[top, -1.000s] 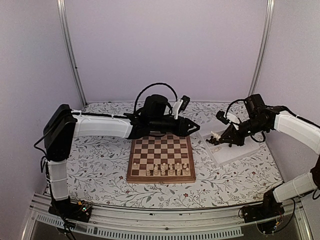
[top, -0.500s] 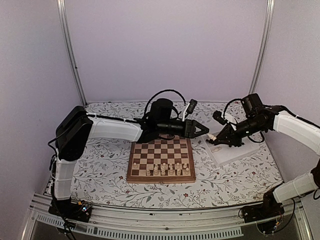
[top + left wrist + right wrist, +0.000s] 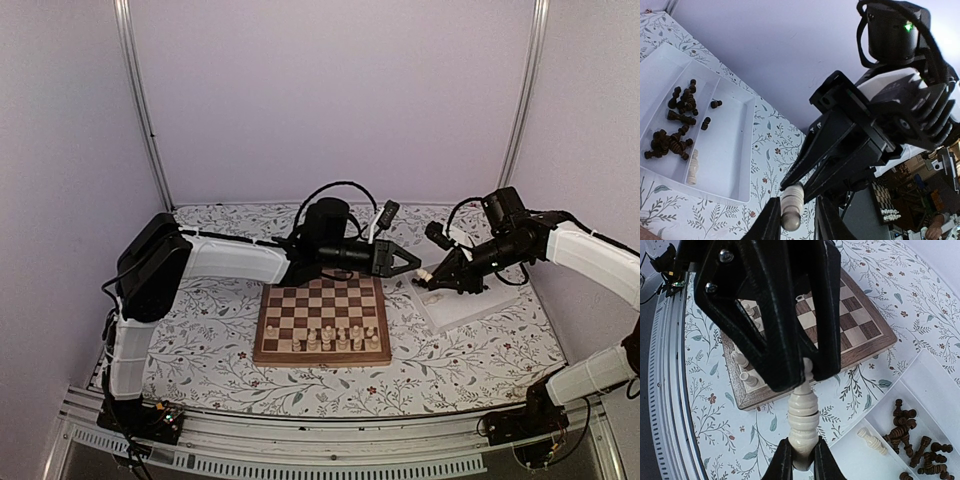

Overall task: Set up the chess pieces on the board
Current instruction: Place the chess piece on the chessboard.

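Observation:
My right gripper (image 3: pixel 801 455) is shut on the base of a pale cream chess piece (image 3: pixel 802 415) and holds it in the air between the board (image 3: pixel 263 320) and the white tray (image 3: pixel 470 305). My left gripper (image 3: pixel 797 220) has come up to the same chess piece (image 3: pixel 791 205), its jaws standing round the piece's top end. One finger touches the piece and a gap shows at the other. Several cream chess pieces (image 3: pixel 335 340) stand in a row on the board's near side.
The white partitioned tray (image 3: pixel 730 130) holds several dark brown pieces (image 3: pixel 677 125) and one cream piece (image 3: pixel 693 166) lying down. The board's far rows (image 3: pixel 860 325) are bare. A flowered cloth covers the table, with purple walls close behind.
My left arm has swung right from over the board's far edge to meet the right gripper. Its jaws have narrowed round the held cream piece. The right gripper has shifted slightly left.

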